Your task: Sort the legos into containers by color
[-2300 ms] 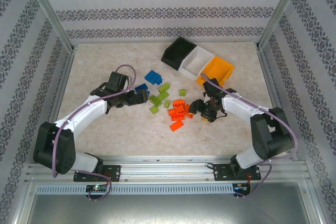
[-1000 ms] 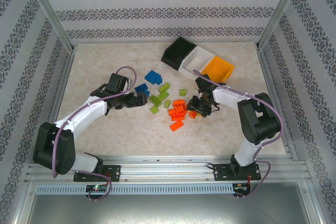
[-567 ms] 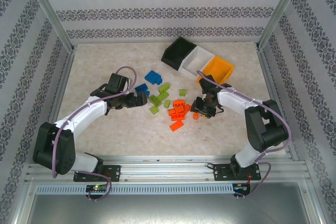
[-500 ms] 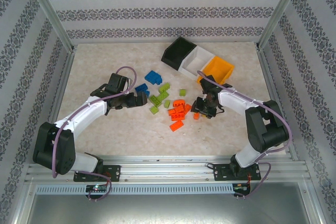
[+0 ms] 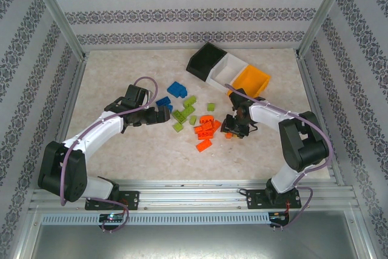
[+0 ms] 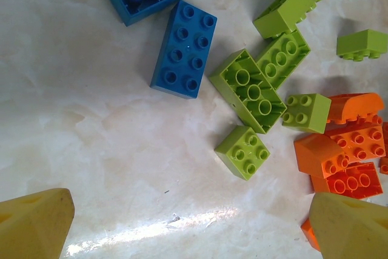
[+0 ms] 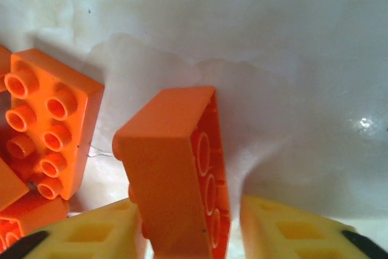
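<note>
Here, your right gripper (image 7: 188, 235) straddles an upended orange brick (image 7: 167, 150); you cannot tell whether the jaws pinch it. A studded orange neighbour (image 7: 48, 119) lies just beside it. Your left gripper (image 6: 191, 216), jaws released, hangs over a blue brick (image 6: 183, 50) and green bricks (image 6: 248, 89). The containers (image 5: 227, 71) sit farther back on the worktop (image 5: 121, 71).

No text, label, brand, number or sign can be read. The stud tops of the blue, lime green and orange studded plastic bricks (image 6: 185, 50) look plain. The black, white and orange-yellow plastic bins (image 5: 225, 71) carry no legible marking.
</note>
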`<action>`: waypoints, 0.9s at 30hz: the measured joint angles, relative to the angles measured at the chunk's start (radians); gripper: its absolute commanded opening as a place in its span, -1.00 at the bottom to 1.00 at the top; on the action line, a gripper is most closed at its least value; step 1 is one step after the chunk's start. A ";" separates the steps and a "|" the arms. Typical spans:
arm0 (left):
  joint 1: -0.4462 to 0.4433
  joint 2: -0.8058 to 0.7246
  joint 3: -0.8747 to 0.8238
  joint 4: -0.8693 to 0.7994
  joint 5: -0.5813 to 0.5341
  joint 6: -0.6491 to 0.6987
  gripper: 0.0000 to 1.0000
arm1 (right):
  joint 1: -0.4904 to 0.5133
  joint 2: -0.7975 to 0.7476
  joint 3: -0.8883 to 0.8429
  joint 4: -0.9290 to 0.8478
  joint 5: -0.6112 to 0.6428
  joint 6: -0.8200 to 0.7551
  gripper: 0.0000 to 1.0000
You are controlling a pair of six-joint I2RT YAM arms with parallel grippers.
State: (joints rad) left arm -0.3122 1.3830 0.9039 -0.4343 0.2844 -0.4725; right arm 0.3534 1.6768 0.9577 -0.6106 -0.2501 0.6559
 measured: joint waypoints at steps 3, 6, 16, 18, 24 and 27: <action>0.000 0.001 0.000 0.000 0.000 0.000 1.00 | 0.000 0.002 0.014 -0.007 0.003 -0.008 -0.41; 0.000 0.006 0.002 0.000 0.000 0.000 1.00 | 0.000 0.002 0.024 -0.011 0.011 -0.014 -0.49; 0.000 0.025 0.003 0.001 0.001 0.000 1.00 | -0.074 -0.165 0.028 -0.072 0.028 -0.034 -0.56; 0.000 0.028 0.003 0.000 0.002 0.000 1.00 | -0.111 -0.214 0.038 -0.087 0.029 -0.035 -0.56; 0.000 0.049 0.004 0.011 0.015 -0.004 1.00 | -0.221 -0.234 0.148 -0.137 0.014 -0.036 -0.56; 0.000 0.059 0.004 0.014 0.023 -0.004 1.00 | -0.268 -0.200 0.257 -0.146 0.014 -0.040 -0.56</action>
State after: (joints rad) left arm -0.3122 1.4422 0.9077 -0.4198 0.3073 -0.4763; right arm 0.0856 1.4773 1.2152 -0.7563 -0.2363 0.6159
